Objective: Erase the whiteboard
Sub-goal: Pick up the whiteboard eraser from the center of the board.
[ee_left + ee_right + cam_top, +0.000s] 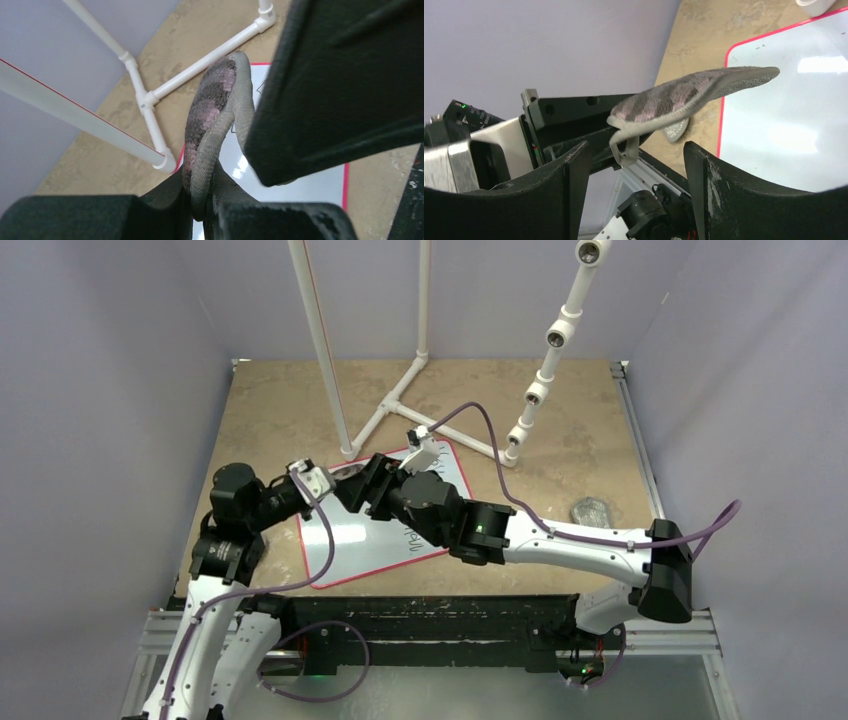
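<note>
Top view: the whiteboard lies flat mid-table. Both claws meet over its 11 o'clock corner, the left gripper reaching in from 9 o'clock and the right gripper from 3 o'clock.

Left wrist view: I see the left gripper pinching a striped grey cloth, which stands up between its fingers. The whiteboard lies beneath, toward 4 o'clock.

Right wrist view: the right gripper's fingers are spread wide, gripping nothing. The cloth juts out just beyond them at 12 o'clock, above the whiteboard's edge at 3 o'clock.
</note>
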Motion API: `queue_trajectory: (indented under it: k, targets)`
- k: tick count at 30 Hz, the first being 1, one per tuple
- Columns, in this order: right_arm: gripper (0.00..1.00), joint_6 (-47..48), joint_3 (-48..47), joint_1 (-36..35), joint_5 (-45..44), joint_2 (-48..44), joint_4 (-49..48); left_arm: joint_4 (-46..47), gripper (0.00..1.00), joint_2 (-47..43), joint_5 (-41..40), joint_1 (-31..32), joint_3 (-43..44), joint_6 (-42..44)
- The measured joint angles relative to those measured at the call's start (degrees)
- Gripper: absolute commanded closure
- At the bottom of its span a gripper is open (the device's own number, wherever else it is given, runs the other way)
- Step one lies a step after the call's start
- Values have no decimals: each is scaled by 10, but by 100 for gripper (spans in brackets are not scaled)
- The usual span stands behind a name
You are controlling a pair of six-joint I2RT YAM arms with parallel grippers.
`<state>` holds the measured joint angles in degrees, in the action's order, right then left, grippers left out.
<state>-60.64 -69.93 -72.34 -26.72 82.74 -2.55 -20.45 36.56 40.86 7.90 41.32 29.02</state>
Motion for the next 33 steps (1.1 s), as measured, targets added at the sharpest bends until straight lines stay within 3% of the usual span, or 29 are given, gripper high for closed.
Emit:
queue_trajectory:
  k: [8, 11, 16, 19, 20, 21, 22, 23, 26, 29, 33]
  targets:
    - [33, -3, -22, 5, 13, 23, -1, -8, 100, -21, -7, 0, -13, 67]
    - [38, -9, -23, 10, 18, 29, 0, -18, 100, -23, -7, 0, -17, 80]
    - [60, -17, -23, 25, 23, 32, -1, -19, 100, -25, -6, 0, -18, 93]
    - [85, -23, -23, 31, 29, 33, -1, -19, 100, -24, -6, 0, -18, 94]
    - [94, -25, -23, 33, 33, 34, -2, -20, 97, -24, -6, 0, -18, 94]
    - [100, -26, -23, 34, 35, 35, -2, -20, 83, -23, -6, 0, -18, 93]
    - [100, -26, -23, 35, 36, 37, -2, -20, 64, -21, -5, 0, -18, 91]
    - [100, -24, -23, 35, 36, 38, -2, -20, 53, -19, -5, 0, -18, 89]
    - [100, -14, -23, 40, 31, 39, 27, -22, 32, -4, -5, 0, -18, 68]
    - [100, 3, -21, 46, 9, 39, 82, -35, 21, 40, -11, 0, -9, 48]
    - [100, 32, -14, 50, -28, 38, 184, -51, 19, 110, -44, 1, 3, 29]
